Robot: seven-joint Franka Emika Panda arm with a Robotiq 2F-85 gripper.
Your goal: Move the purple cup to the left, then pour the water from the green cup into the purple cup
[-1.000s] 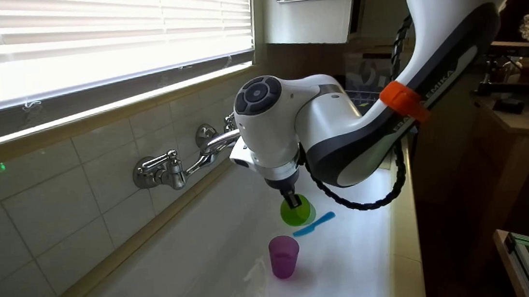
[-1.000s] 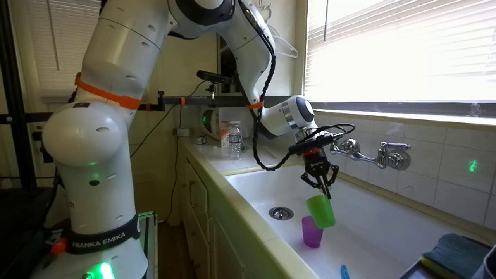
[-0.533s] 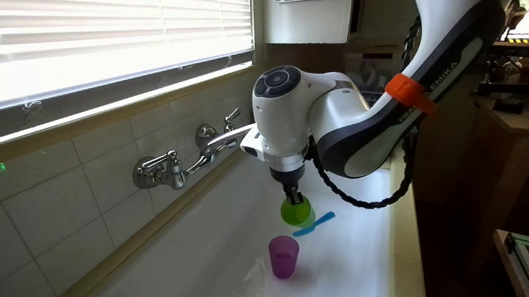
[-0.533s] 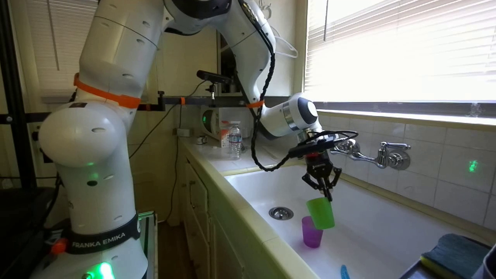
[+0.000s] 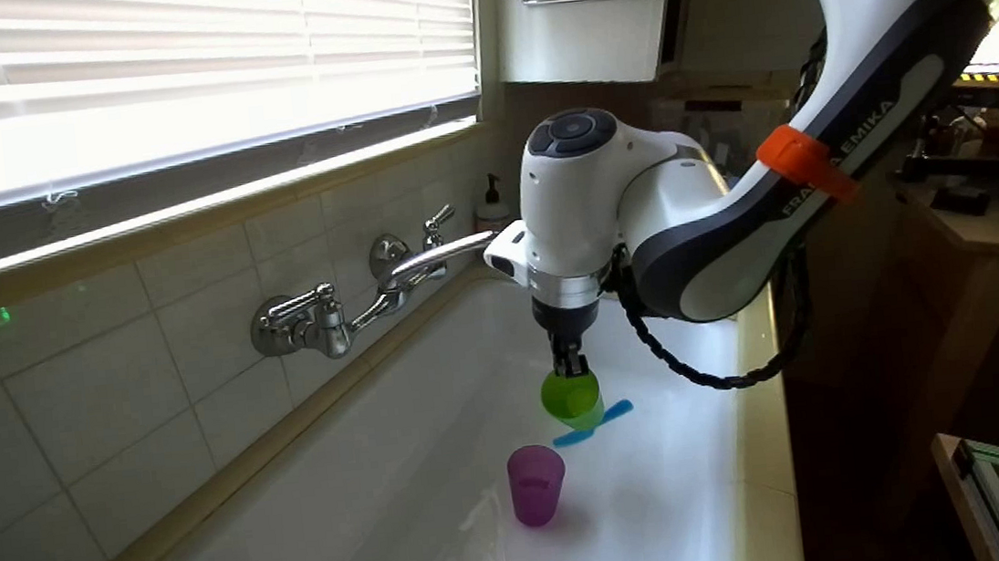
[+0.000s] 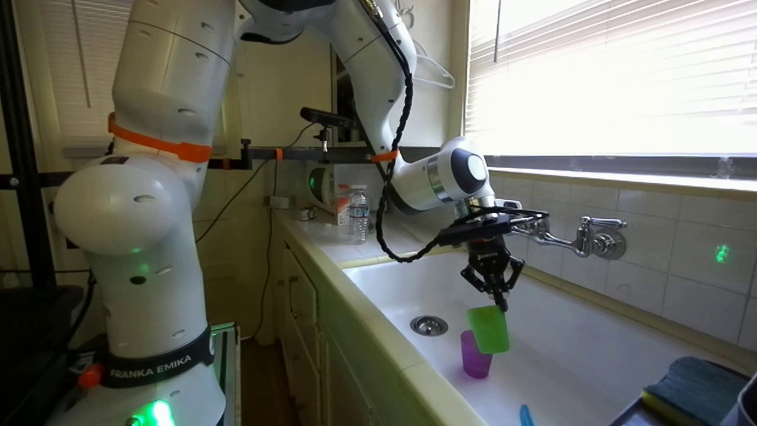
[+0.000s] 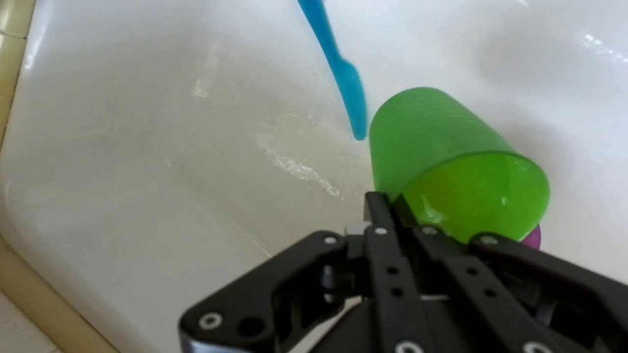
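My gripper is shut on the rim of the green cup, one finger inside and one outside. In both exterior views the green cup hangs tilted below the gripper. Its mouth faces the exterior camera that sees the tap on the left. The purple cup stands upright on the sink floor, in front of the green cup there. In an exterior view the green cup partly covers the purple cup. In the wrist view only a sliver of the purple cup shows.
A blue plastic knife lies on the floor of the white sink, close to the green cup in the picture. The chrome tap juts from the tiled wall beside the arm. A drain and a sponge also show.
The arm and gripper have moved right in an exterior view, carrying the green cup slightly right. The green cup hangs a little lower and leans less in the opposite view. The purple cup has not moved.
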